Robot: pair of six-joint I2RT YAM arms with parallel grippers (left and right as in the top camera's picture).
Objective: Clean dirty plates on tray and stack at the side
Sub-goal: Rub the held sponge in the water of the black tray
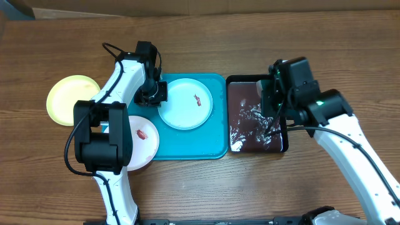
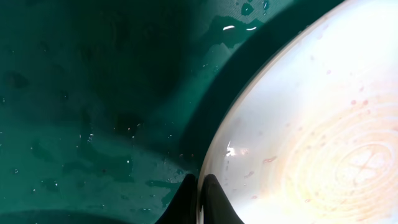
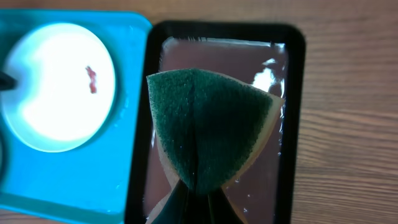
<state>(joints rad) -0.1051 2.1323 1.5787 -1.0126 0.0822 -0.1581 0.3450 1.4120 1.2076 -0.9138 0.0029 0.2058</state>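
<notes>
A pale blue plate (image 1: 185,103) with a red smear lies in the turquoise tray (image 1: 187,147). My left gripper (image 1: 156,94) is at its left rim; in the left wrist view the gripper (image 2: 199,186) is shut on the rim of this plate (image 2: 311,124). A white plate (image 1: 142,140) with a red smear sits at the tray's left edge, partly hidden by the left arm. A yellow-green plate (image 1: 70,99) rests on the bare table to the left. My right gripper (image 3: 199,190) is shut on a green sponge (image 3: 205,130) above the black tray (image 3: 292,124).
The wet black tray (image 1: 250,125) stands right of the turquoise tray, touching it. Bare wood table (image 1: 350,50) lies to the right and at the back. The left arm (image 1: 119,94) crosses above the tray's left side.
</notes>
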